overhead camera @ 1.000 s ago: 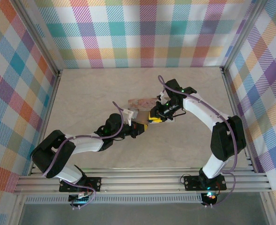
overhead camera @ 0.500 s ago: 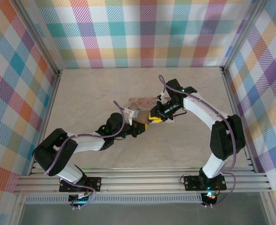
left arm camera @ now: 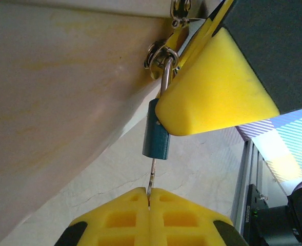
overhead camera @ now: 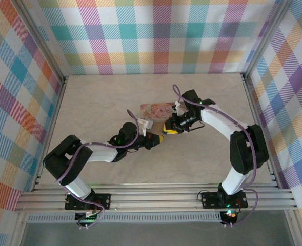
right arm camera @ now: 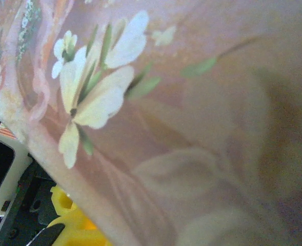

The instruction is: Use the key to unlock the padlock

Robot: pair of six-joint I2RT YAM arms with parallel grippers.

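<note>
The left tool (left arm camera: 148, 197) is clenched on the key (left arm camera: 152, 179), whose blade runs straight up into the bottom of the teal padlock (left arm camera: 156, 137). One yellow finger of the right tool (overhead camera: 171, 127) presses against the padlock's top and shackle, but I cannot tell whether it is grasping it. The padlock hangs by rings from a floral box (overhead camera: 157, 109) just above it, raised off the desk (overhead camera: 99, 102).

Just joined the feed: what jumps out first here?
A teal padlock hangs mid-frame in the left wrist view, a key in its underside pinched by the yellow left fingers. The right fingers sit against its shackle; a flowered pink box looms close in the right wrist view.
</note>
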